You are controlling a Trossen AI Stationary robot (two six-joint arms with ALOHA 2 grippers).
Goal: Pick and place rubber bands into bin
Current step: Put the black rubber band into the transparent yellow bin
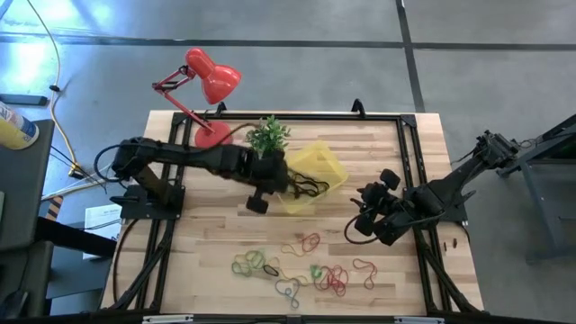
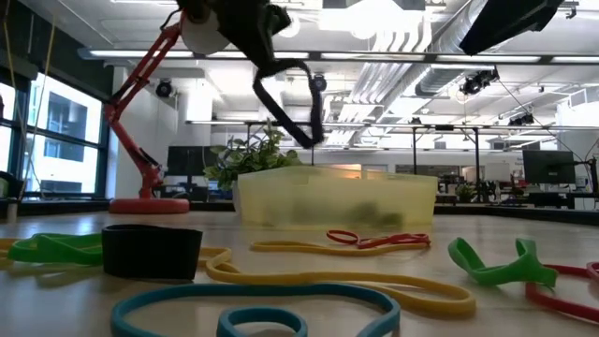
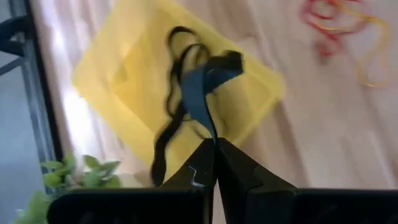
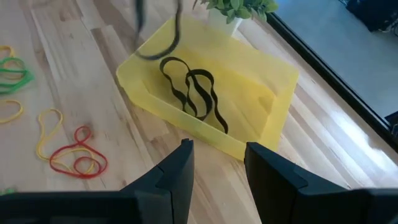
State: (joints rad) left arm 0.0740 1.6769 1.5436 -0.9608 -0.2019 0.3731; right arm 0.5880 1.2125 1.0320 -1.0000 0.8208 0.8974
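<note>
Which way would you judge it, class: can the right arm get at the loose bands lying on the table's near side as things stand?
Probably yes. The right pincer stands open and empty beside the bin, and the coloured rubber bands lie on bare table with nothing between. The left pincer, shut on a black band, hangs over the bin, away from them.

You see a red desk lamp (image 1: 209, 83) standing at the far left corner of the wooden bench (image 1: 396, 279), its round base on the boards. Just beside that base sits a small green plant (image 1: 268, 137), near the far edge.
</note>
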